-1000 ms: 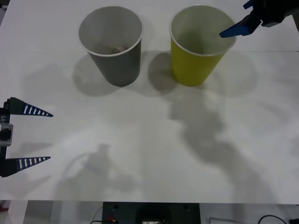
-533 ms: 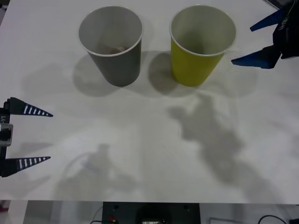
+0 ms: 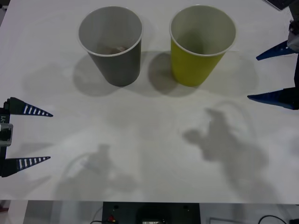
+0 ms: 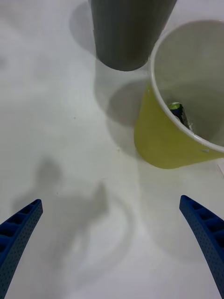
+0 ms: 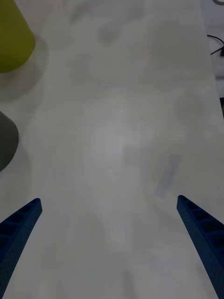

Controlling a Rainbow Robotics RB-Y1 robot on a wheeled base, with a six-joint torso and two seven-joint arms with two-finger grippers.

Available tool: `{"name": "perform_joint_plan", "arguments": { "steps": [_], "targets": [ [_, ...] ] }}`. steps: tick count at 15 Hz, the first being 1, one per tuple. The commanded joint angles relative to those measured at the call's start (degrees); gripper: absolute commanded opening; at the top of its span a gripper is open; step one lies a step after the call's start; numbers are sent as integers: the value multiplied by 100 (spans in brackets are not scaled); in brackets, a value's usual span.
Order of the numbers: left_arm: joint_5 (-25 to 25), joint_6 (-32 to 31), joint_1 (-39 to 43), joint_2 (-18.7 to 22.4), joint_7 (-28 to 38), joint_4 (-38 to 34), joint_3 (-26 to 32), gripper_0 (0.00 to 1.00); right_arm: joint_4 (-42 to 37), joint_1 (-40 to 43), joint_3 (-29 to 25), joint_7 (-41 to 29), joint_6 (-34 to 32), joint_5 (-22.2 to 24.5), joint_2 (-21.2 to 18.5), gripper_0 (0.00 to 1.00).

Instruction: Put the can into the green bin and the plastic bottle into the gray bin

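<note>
Resting inside green bin (image 4: 161,145) (can (image 4: 178,113)).

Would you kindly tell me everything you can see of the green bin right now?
The green bin is a large yellow-green tapered paper cup with a white rim and a pale inside. It stands upright on the white table, beside the gray bin and apart from it. The right wrist view shows the can lying inside against its wall. The right gripper, jaws open, is off to one side, touching nothing.
</note>
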Motion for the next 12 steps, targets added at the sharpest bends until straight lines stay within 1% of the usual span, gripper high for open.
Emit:
{"name": "perform_joint_plan", "arguments": {
  "steps": [1, 4, 6, 12],
  "targets": [
    [0, 0, 0, 0, 0, 0, 0, 100, 1, 450, -154, 718, 8, -166, 0, 100],
    [0, 0, 0, 0, 0, 0, 0, 100, 1, 845, -242, 1404, -1, -262, 35, 100],
    [0, 0, 0, 0, 0, 0, 0, 100, 1, 1100, -365, 1782, -1, -254, 185, 100],
    [0, 0, 0, 0, 0, 0, 0, 100, 1, 1628, -567, 2564, 8, -227, 536, 100]
  ]
}}
